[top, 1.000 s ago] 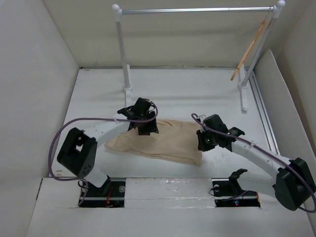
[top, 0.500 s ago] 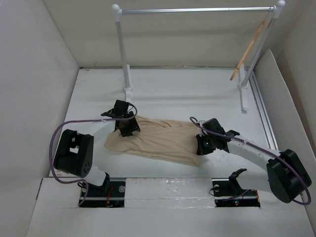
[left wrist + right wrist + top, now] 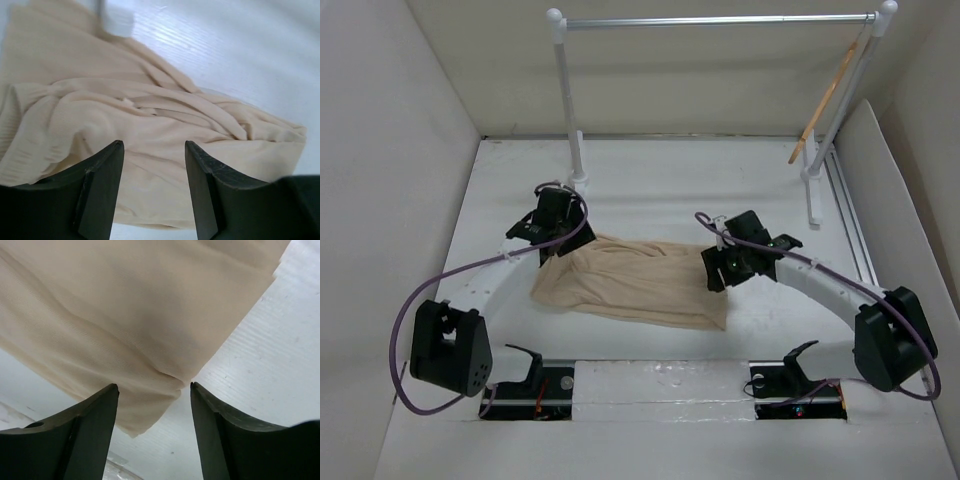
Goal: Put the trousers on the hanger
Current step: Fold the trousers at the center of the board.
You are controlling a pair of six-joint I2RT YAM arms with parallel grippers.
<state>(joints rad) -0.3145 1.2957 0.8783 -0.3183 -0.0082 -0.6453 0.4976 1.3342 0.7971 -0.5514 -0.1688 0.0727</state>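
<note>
The beige trousers (image 3: 635, 282) lie crumpled flat on the white table, between my two arms. My left gripper (image 3: 558, 250) hovers over their far left corner, jaws open, folds of cloth (image 3: 150, 115) showing beyond its empty fingers (image 3: 102, 195). At their right end my right gripper (image 3: 716, 272) is open just above the cloth edge (image 3: 125, 315), holding nothing. The wooden hanger (image 3: 827, 97) hangs slanted at the right end of the rack's rail, far from both grippers.
A white-posted rack with a silver rail (image 3: 720, 20) spans the back; its left post (image 3: 567, 110) stands just behind my left wrist, and its foot (image 3: 117, 20) shows past the trousers. A metal track (image 3: 855, 235) and white walls bound the table.
My right gripper has opened and let go of the trousers' right end, drifting slightly back. The left arm has swung back and left off the cloth's middle to its far left corner.
</note>
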